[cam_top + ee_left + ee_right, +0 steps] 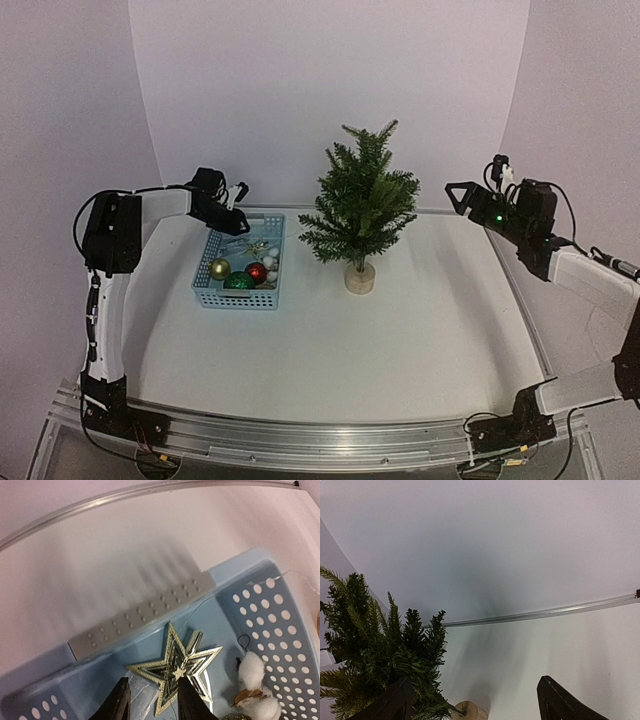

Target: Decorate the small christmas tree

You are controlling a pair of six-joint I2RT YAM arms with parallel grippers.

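Small christmas tree stands upright on the surface, just right of the blue basket. Our left claw straddles the gold star inside; whether it grips, we cannot tell. Our right claw hangs released, right of the tree.

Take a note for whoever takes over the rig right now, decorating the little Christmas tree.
Left pincer: part open, down in the blue basket, fingers astride the lower point of the gold star; not clamped yet.
Right pincer: open, empty, raised to the right of the small christmas tree.
Done: nothing hung; the tree is bare.
Left: hang the star, gold bauble, red bauble, green bauble and white cotton piece, all in the basket.
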